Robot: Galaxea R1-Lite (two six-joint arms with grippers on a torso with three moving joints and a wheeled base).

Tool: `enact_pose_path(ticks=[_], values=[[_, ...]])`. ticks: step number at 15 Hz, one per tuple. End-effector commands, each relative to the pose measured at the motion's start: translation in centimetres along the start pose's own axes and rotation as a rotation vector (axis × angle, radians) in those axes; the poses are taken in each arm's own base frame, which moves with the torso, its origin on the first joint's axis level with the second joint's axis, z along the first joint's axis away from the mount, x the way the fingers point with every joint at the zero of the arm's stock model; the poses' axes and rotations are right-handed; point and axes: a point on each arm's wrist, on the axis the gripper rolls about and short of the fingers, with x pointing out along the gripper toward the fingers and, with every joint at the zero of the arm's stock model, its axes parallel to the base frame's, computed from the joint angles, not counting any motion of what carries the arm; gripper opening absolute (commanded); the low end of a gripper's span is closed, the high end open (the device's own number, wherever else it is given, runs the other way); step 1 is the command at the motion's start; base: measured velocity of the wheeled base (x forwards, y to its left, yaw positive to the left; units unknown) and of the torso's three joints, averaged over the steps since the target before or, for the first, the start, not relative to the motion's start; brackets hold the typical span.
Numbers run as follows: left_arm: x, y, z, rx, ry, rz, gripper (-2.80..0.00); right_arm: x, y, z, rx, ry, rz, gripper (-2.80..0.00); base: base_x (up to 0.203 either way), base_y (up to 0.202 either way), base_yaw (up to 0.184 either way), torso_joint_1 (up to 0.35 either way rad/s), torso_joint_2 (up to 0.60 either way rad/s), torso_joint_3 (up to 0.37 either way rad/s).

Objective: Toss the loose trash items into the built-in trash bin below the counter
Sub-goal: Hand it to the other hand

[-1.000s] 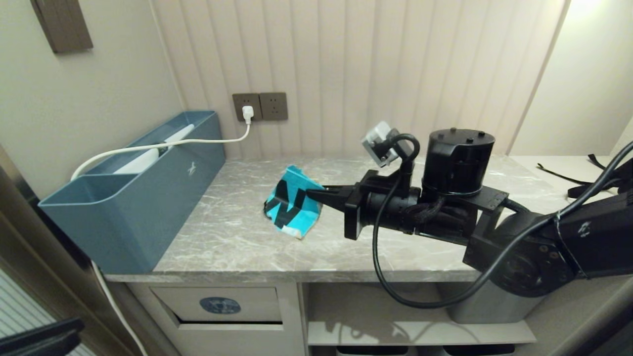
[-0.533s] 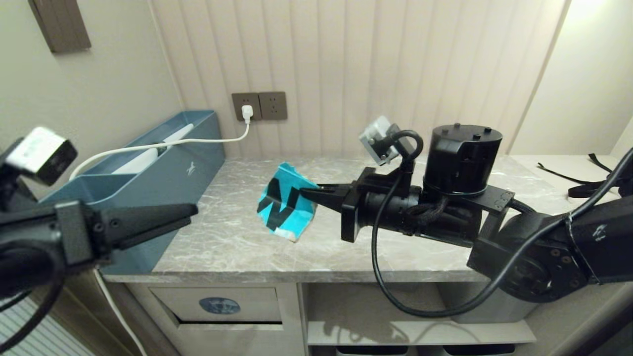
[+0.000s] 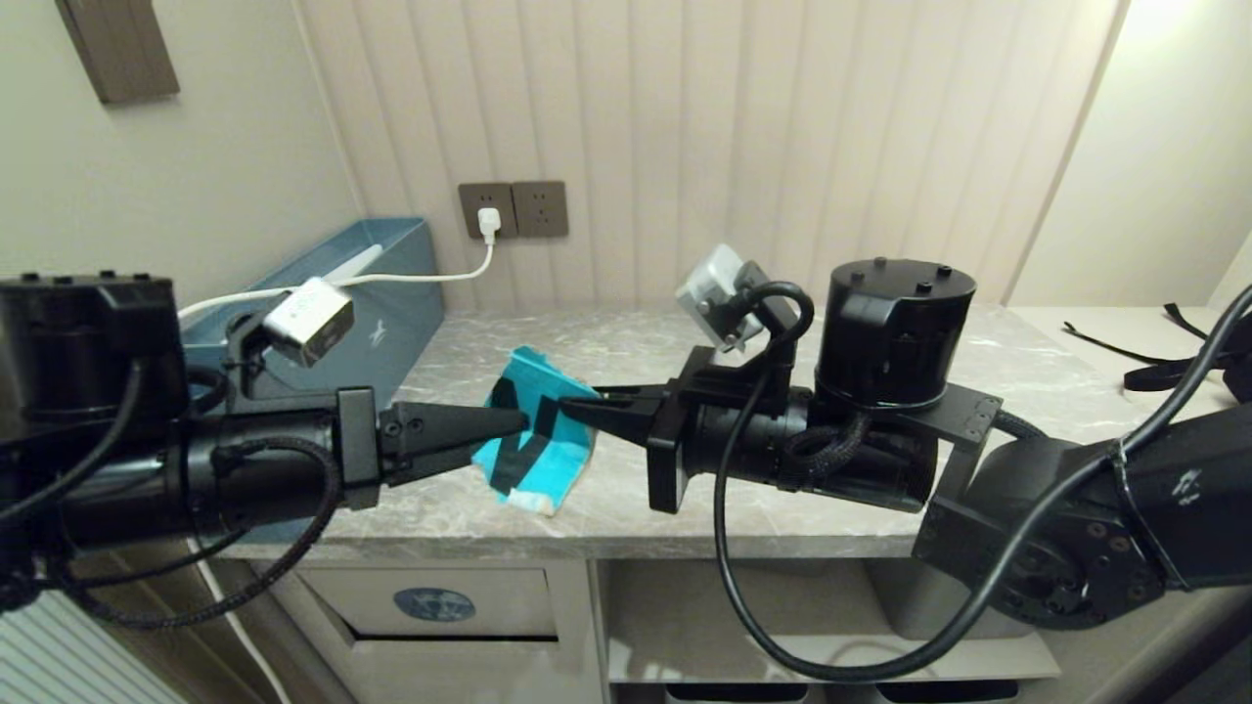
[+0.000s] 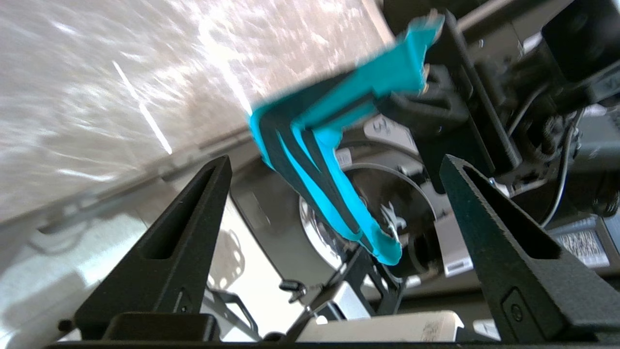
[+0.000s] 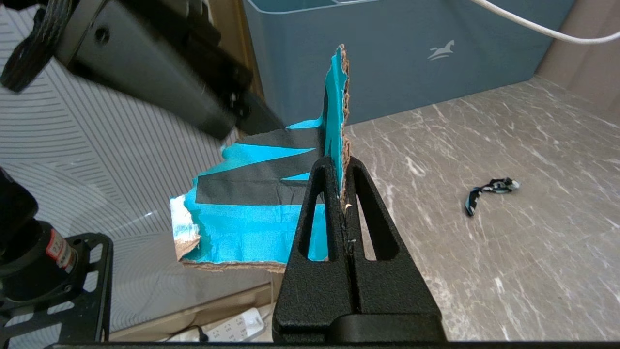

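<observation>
White horse logo (image 5: 440,50) on blue box (image 5: 387,53); no legible writing.

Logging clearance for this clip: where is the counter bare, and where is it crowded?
Bare: counter behind the right gripper, out to the right end. Crowded: front left, where the left gripper meets the turquoise cardboard, beside the grey-blue box.

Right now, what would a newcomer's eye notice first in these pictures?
First, the bright turquoise cardboard piece with dark stripes, pinched in the right pincer above the counter's front edge. The left pincer faces it from the other side with its fingers spread wide, touching nothing. Behind stands a grey-blue box with a white cable.
</observation>
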Motion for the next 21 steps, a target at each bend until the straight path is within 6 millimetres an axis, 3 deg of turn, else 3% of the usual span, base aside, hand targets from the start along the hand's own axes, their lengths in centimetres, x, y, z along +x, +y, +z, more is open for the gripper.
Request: enact_pose_path(ticks=[1, 6, 7, 21], values=[[1.3, 1.0, -0.2, -0.009, 0.018, -0.003, 0.0, 0.1, 0.1, 0.1, -0.004, -0.005, 0.005, -2.8, 0.0, 0.0, 0.0, 0.0, 0.0, 0.0], [2.2, 1.8, -0.2, 0.022, 0.004, -0.013, 0.0, 0.1, 0.0, 0.2, -0.006, -0.009, 0.004, -2.8, 0.0, 0.0, 0.0, 0.0, 0.0, 0.0], [2.1, 2.0, -0.6, 0.036, 0.01, -0.009, -2.8, 0.2, 0.0, 0.1, -0.004, -0.008, 0.004, -2.8, 0.0, 0.0, 0.0, 0.0, 0.0, 0.0], [1.9, 1.4, 0.0, 0.079, -0.013, -0.025, -2.8, 0.0, 0.9, 0.3, -0.005, -0.008, 0.021, -2.8, 0.0, 0.0, 0.0, 0.0, 0.0, 0.0]])
